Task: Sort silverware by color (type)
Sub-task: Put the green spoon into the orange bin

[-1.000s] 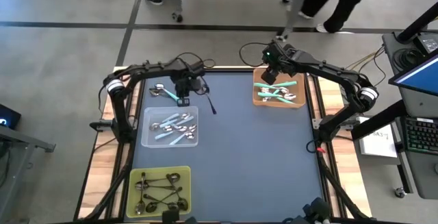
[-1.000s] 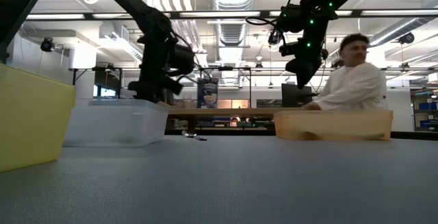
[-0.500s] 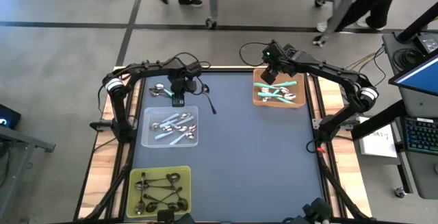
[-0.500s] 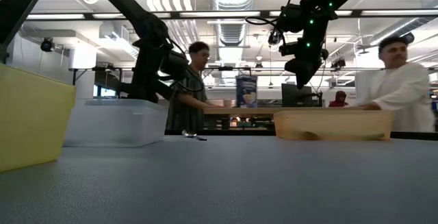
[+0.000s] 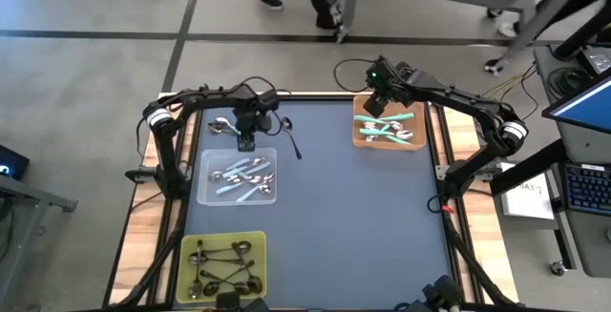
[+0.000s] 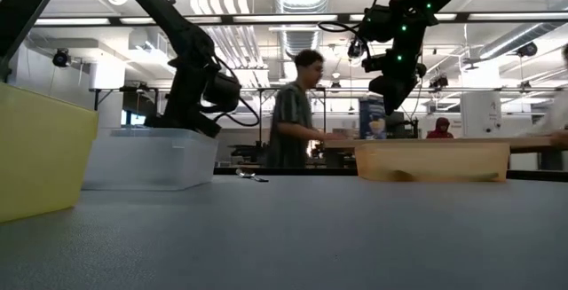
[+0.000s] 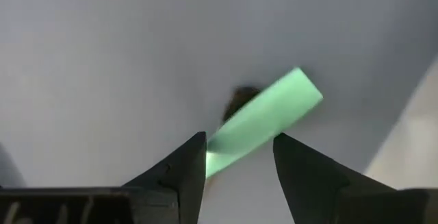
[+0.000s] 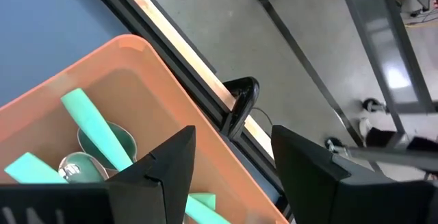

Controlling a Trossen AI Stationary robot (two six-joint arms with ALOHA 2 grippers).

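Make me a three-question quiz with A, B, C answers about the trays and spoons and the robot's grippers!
1. Where is the orange tray?
A. far right of the table
B. near left corner
C. table centre

2. What colour is the tray that holds the dark metal spoons?
A. orange
B. clear
C. yellow

3. How are the fingers of the right gripper?
A. shut on a spoon
B. open and empty
C. shut on nothing

Answers:
1 A: the high view shows it by the table's far right edge, under the right arm.
2 C: the dark spoons lie in the yellow tray at the near left.
3 B: the right wrist view shows a wide gap between the fingers, with nothing in it, above the orange tray.
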